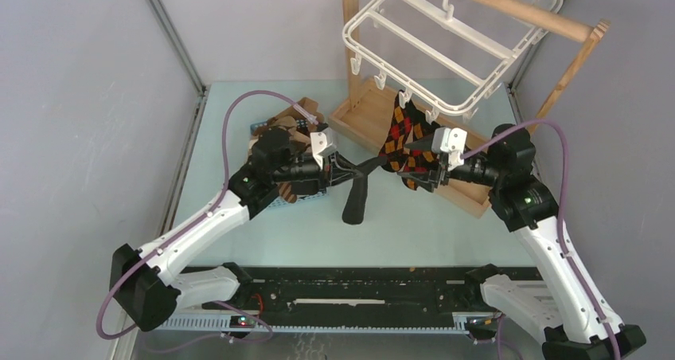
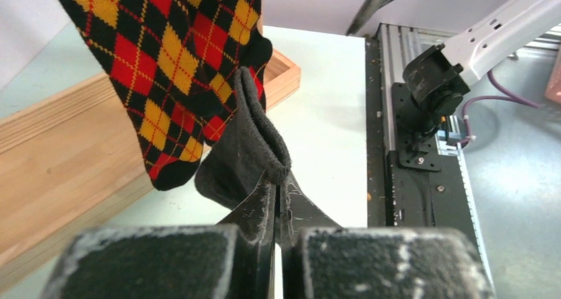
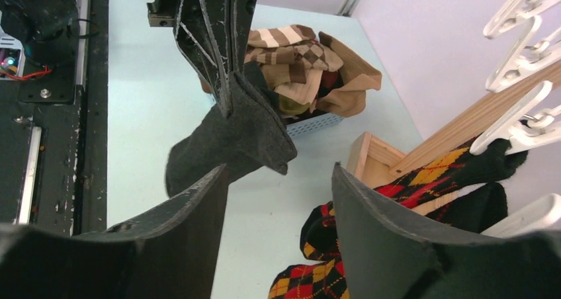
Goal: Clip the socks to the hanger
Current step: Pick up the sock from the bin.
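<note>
Black pads of the left pincer [image 2: 278,210] are pressed together on the edge of one plain black sock [image 2: 245,147]. The sock's open cuff stands up just past the tips. Seen from above, that sock [image 1: 356,197] hangs from the left pincer [image 1: 350,169] below and in front of the hanger [image 1: 430,41], and its lower end hangs free above the surface [image 1: 414,232]. It is clipped to nothing.

The right pincer [image 3: 278,180] faces it with its two fingers spread wide and nothing between them. The black sock's edge [image 3: 225,137] lies just beyond their tips, apart from both.

Argyle socks [image 1: 402,141] in black, red and yellow hang from clips [image 1: 403,99] on the hanger's near edge, between the two pincers. They seem to be two, but they overlap and the count is not certain. The right pincer [image 1: 434,173] sits just beside them. At least four clips show along that near edge.

The hanger, a single white frame with cross bars, hangs tilted by its hook from the round rail [image 1: 517,13] of one wooden stand, whose flat base [image 1: 366,121] lies under the hanger.

Left of the hanger, behind the left arm, is one blue basket [image 3: 314,124]. It holds a heap of brown socks [image 3: 298,54], striped and patterned, too tangled to count.
</note>
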